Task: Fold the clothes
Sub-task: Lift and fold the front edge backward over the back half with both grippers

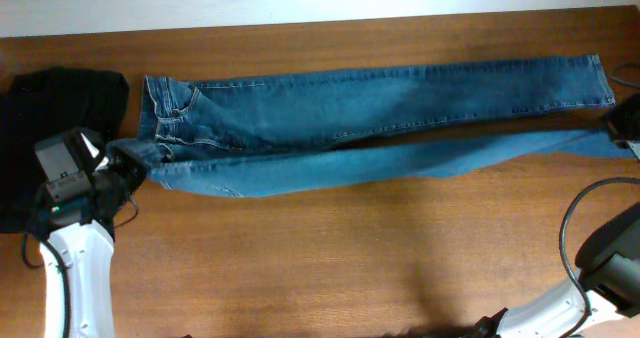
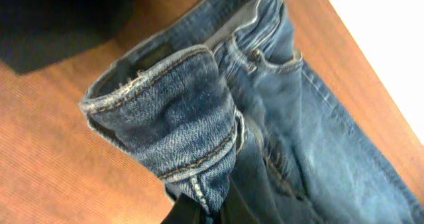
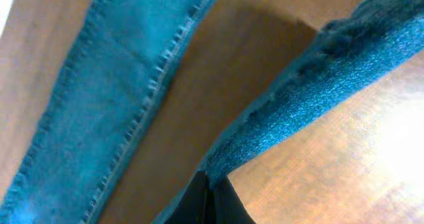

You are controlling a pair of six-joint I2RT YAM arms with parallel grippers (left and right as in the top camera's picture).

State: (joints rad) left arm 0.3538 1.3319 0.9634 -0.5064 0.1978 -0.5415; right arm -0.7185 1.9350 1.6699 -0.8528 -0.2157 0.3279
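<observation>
The jeans (image 1: 380, 103) lie along the wooden table (image 1: 330, 268), with the waist at the robot's left and the two legs going to the right. The far leg lies flat on the wood and its hem comes near the right edge of the overhead view. The near leg is pulled into a long, narrow band between the two arms, and it looks a little lifted, because a dark shadow runs under its upper edge. The left gripper (image 1: 133, 164) is at the waist end, on the near corner of the waistband. In the left wrist view its jaws are closed nearly together on a bunched fold of the jeans (image 2: 179, 124), the left gripper (image 2: 205, 209) shows only as dark fingers at the bottom edge, and the denim rises out of them with the waistband turned over above. The right gripper (image 1: 626, 128) is at the far right end of the near leg. In the right wrist view the jaws of the right gripper (image 3: 211, 194) are pressed together with only a thin line between them, and the edge of the jeans (image 3: 311, 98) comes out from this line and goes up to the right. A black garment (image 1: 60, 103) lies beside the waist, at the left end of the table, just behind the left arm.
</observation>
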